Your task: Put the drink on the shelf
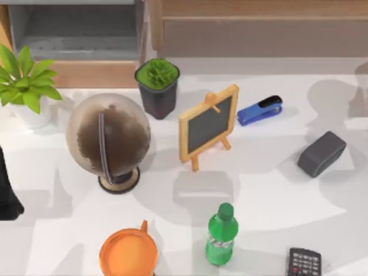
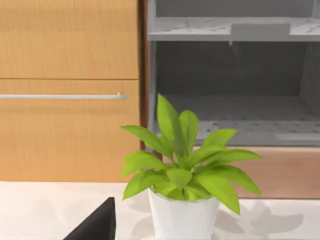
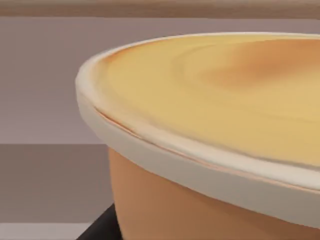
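The left arm (image 1: pixel 8 192) shows in the top view as a dark shape at the table's left edge, just below the leafy green plant in a white pot (image 1: pixel 26 86); whether the left or the right gripper is open or closed cannot be told. The left wrist view looks past that plant (image 2: pixel 185 195) toward the light-wood-framed shelf unit with grey recessed compartments (image 2: pixel 230 90). The right wrist view looks closely at a wide orange vessel with a pale rim (image 3: pixel 210 165). The small translucent green plastic soda bottle with a green screw cap and pale label band (image 1: pixel 221 234) stands upright on the white table (image 1: pixel 270 190), near its front edge, free of any gripper. The round orange mug (image 1: pixel 128 253) sits to its left, apart from it, and a black calculator (image 1: pixel 305 263) lies to its right. Behind it stand a small wood-framed chalkboard easel (image 1: pixel 208 125), a brown globe on a dark stand (image 1: pixel 109 141) and a dark pot of green grass (image 1: pixel 157 86). A blue stapler (image 1: pixel 260 110) and a dark grey rounded block (image 1: pixel 321 153) lie toward the right. The shelf (image 1: pixel 103 72) runs along the table's far side.
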You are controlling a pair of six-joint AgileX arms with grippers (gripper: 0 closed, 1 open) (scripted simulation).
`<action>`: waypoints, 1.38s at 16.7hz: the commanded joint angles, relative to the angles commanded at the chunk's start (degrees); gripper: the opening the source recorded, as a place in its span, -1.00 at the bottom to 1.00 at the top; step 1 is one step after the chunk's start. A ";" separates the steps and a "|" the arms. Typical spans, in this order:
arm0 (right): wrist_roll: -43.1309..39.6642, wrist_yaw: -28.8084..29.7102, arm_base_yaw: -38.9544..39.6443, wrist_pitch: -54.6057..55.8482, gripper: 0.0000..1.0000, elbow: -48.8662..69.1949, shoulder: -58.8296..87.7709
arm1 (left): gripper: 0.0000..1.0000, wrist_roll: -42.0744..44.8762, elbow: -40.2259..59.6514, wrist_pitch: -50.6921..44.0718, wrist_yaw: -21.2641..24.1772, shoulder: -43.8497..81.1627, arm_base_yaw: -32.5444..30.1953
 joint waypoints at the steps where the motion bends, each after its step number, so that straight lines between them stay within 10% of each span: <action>1: 0.00 0.00 0.00 0.00 -1.00 0.00 0.00 | 1.00 0.00 0.00 0.00 0.00 0.00 0.00; 23: 0.30 0.23 -6.59 -5.97 -1.00 0.25 -12.43 | 1.00 0.00 0.00 0.00 0.00 0.00 0.00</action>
